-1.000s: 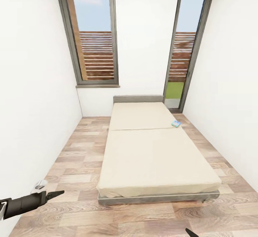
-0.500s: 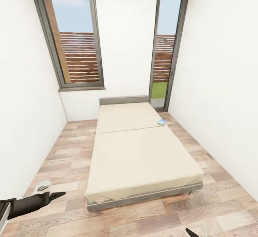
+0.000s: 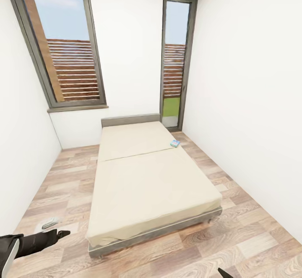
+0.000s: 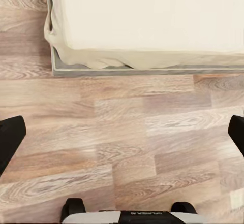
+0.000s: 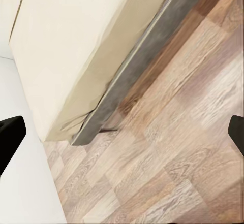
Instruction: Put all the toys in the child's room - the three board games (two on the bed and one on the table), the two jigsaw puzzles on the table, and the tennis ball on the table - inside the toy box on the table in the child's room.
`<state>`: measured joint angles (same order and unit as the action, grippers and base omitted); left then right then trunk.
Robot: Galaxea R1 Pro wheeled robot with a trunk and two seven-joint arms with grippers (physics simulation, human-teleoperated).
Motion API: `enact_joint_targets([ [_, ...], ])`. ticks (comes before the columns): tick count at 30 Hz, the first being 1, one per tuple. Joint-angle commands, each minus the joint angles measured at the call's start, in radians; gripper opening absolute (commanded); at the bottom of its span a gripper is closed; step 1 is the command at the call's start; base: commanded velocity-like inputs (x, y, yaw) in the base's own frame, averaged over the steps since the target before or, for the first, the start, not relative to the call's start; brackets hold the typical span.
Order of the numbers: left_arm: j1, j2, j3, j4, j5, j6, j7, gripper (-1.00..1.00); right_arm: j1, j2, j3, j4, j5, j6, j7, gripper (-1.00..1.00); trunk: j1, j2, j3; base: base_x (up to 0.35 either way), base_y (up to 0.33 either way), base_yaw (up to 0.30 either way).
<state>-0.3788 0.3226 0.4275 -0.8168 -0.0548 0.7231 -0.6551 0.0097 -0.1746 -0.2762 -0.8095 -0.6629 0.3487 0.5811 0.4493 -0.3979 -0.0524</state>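
Head view: flat cream bed [image 3: 147, 181]

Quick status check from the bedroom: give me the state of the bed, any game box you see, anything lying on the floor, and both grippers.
bed: mattress bare except for one item at its far right edge.
board game: small blue box, lying flat on the mattress, untouched.
floor object: none; the pale thing near the left wall is part of my left gripper.
left gripper: open, empty, over bare floor.
right gripper: open, empty, beside the bed frame.
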Motion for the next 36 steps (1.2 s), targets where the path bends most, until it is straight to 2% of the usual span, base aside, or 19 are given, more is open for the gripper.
enact_joint_targets([
  [1,-0.004,-0.020,0.003,-0.001,-0.004,0.005,0.067,1.00,-0.001,0.000,-0.001,-0.001,-0.008,0.003,-0.017,1.00,0.001,-0.002,-0.001,0.000,0.000,-0.204],
  [2,-0.007,-0.029,0.003,-0.001,-0.004,0.004,0.099,1.00,-0.001,0.000,-0.001,-0.002,-0.008,0.000,-0.026,1.00,0.001,-0.002,0.001,0.000,0.000,-0.201],
  [3,-0.014,-0.050,0.003,-0.001,-0.003,0.003,0.159,1.00,-0.001,0.001,-0.001,-0.003,-0.008,-0.006,-0.053,1.00,0.001,-0.002,0.002,0.000,0.000,-0.195],
  [6,-0.023,-0.082,0.003,0.000,-0.004,-0.001,0.238,1.00,-0.002,0.006,-0.001,-0.007,-0.008,-0.010,-0.116,1.00,0.001,-0.002,0.006,0.000,0.000,-0.191],
  [7,-0.027,-0.102,0.003,0.000,-0.005,-0.003,0.281,1.00,-0.002,0.010,0.000,-0.009,-0.006,-0.011,-0.170,1.00,0.001,-0.002,0.007,0.000,0.000,-0.186],
  [11,-0.031,-0.129,0.002,0.001,-0.007,-0.006,0.335,1.00,-0.002,0.017,0.003,-0.012,0.006,-0.013,-0.293,1.00,0.001,-0.002,0.012,0.000,0.000,-0.171],
  [14,-0.032,-0.137,0.002,0.001,-0.007,-0.008,0.354,1.00,-0.004,0.020,0.014,-0.016,0.025,-0.015,-0.384,1.00,0.001,-0.002,0.016,0.000,0.000,-0.148],
  [15,-0.033,-0.140,0.002,0.001,-0.008,-0.009,0.362,1.00,-0.006,0.022,0.023,-0.020,0.037,-0.016,-0.438,1.00,0.001,-0.002,0.018,0.000,0.000,-0.122],
  [20,-0.034,-0.146,0.003,0.001,-0.008,-0.010,0.370,1.00,-0.017,0.036,0.057,-0.028,0.060,-0.040,-0.547,1.00,0.001,-0.002,0.022,0.000,0.000,-0.073],
  [27,-0.034,-0.164,-0.008,-0.019,-0.007,-0.004,0.370,1.00,-0.023,0.055,0.094,-0.030,0.069,-0.072,-0.619,1.00,0.001,-0.002,0.024,0.000,0.000,-0.017],
  [29,-0.034,-0.174,-0.021,-0.039,-0.008,-0.001,0.369,1.00,-0.023,0.057,0.102,-0.031,0.070,-0.075,-0.635,1.00,0.001,-0.002,0.024,0.000,0.000,-0.006],
  [32,-0.034,-0.187,-0.067,-0.065,-0.010,-0.002,0.370,1.00,-0.024,0.061,0.118,-0.033,0.071,-0.079,-0.652,1.00,0.001,-0.002,0.024,0.002,-0.002,-0.001],
  [33,-0.034,-0.191,-0.095,-0.071,-0.010,-0.005,0.371,1.00,-0.024,0.063,0.127,-0.038,0.071,-0.079,-0.656,1.00,0.001,-0.002,0.024,0.039,-0.030,0.023],
  [36,-0.034,-0.194,-0.134,-0.076,-0.010,-0.007,0.373,1.00,-0.024,0.065,0.145,-0.057,0.071,-0.078,-0.661,1.00,0.001,-0.002,0.024,0.064,-0.051,0.043],
])
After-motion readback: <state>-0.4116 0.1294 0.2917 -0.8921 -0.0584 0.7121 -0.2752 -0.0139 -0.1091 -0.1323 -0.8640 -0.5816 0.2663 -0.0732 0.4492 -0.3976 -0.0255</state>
